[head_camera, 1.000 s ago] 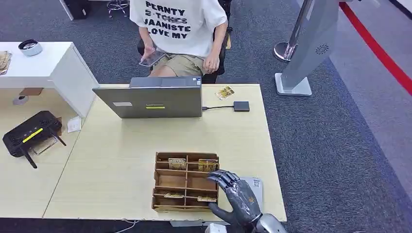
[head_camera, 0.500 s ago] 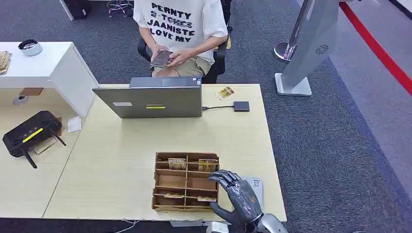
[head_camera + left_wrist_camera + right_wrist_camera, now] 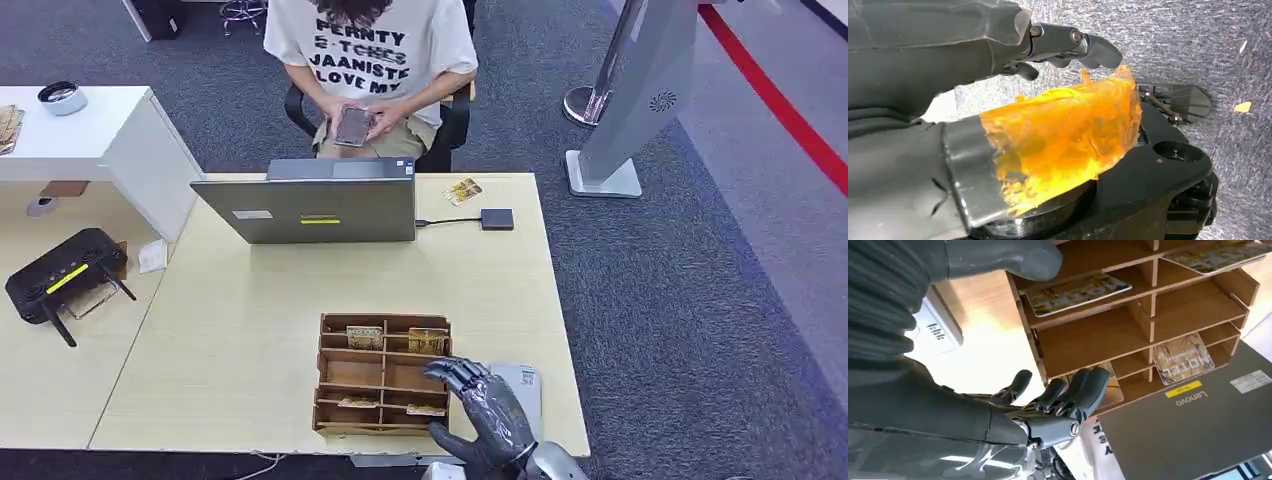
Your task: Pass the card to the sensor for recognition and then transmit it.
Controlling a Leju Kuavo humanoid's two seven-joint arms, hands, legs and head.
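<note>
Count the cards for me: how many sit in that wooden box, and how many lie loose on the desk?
Cards in the wooden organizer: 4 (top row and, bottom row and)
Loose cards on the desk: 1, near the laptop
Total: 5

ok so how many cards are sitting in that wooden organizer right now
4 in the wooden organizer: two far-row cards, two near-row cards. The right hand may hide others.
</note>
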